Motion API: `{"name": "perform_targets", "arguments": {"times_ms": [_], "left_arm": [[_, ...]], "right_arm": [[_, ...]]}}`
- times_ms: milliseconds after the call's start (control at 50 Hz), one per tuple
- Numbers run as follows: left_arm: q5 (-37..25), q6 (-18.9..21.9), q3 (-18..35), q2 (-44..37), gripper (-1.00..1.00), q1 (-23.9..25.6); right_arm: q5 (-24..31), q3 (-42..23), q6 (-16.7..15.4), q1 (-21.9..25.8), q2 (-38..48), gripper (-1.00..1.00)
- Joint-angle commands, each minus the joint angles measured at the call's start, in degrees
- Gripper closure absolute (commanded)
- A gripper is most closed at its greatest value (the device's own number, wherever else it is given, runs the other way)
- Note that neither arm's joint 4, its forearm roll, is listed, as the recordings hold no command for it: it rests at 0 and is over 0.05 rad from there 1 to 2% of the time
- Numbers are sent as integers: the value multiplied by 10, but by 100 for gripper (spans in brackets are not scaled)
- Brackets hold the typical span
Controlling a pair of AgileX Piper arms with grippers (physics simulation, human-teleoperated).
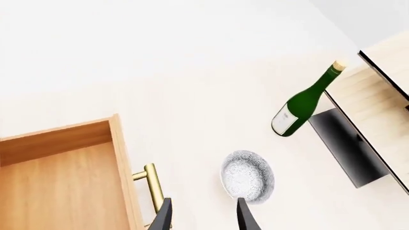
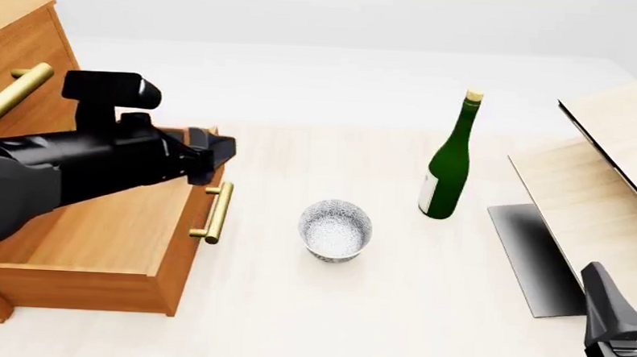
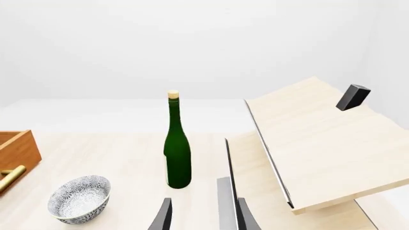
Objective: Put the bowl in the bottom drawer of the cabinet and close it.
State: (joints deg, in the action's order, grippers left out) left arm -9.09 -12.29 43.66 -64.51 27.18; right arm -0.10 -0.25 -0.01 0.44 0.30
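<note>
Bottom drawer (image 2: 90,241) of the tall orange-brown wooden cabinet (image 2: 12,60) stands pulled out, its box bare inside, brass bar handle (image 2: 218,213) facing the bench middle. Small round white bowl with blue-grey speckle (image 2: 336,229) sits upright on the pale bench (image 2: 323,324), near the handle but apart from it, between the drawer front and the green glass wine bottle (image 2: 448,164). Bottle stands upright just beyond and to the right of the bowl. Pale light-wood box with a dark panel (image 2: 603,191) lies at far right.

Left claw (image 1: 203,215): black fingers spread apart, nothing between them, hanging above the gap between handle and bowl. In the front view the left arm reaches out over the open drawer. Right claw (image 3: 203,215): fingers parted, released, holding nothing, parked low at the near right corner, well apart from the bowl.

Judged step: pick up the bowl with the left arm; not yet begun.

Notes for doing it well:
- Shift the claw sideways until one finger is over the bowl's inside and one outside the near rim, then descend and pinch the wall.
- Keep clear of the brass handle on descent.
- Approach from the drawer side, so the bottle is not knocked.
- Lift straight up above the drawer front before carrying across; set down in the drawer's middle, then release.
</note>
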Motion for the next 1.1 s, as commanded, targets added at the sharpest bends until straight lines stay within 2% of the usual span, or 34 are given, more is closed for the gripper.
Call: {"name": "perform_targets", "arguments": {"times_ms": [20, 540, 1100], "left_arm": [[13, 1, 23, -20, -100, 21], [66, -40, 35, -64, -100, 70], [136, -88, 32, -118, -100, 71]], "right_arm": [[0, 0, 0, 0, 0, -100], [0, 0, 0, 0, 0, -100], [0, 0, 0, 0, 0, -100]]}}
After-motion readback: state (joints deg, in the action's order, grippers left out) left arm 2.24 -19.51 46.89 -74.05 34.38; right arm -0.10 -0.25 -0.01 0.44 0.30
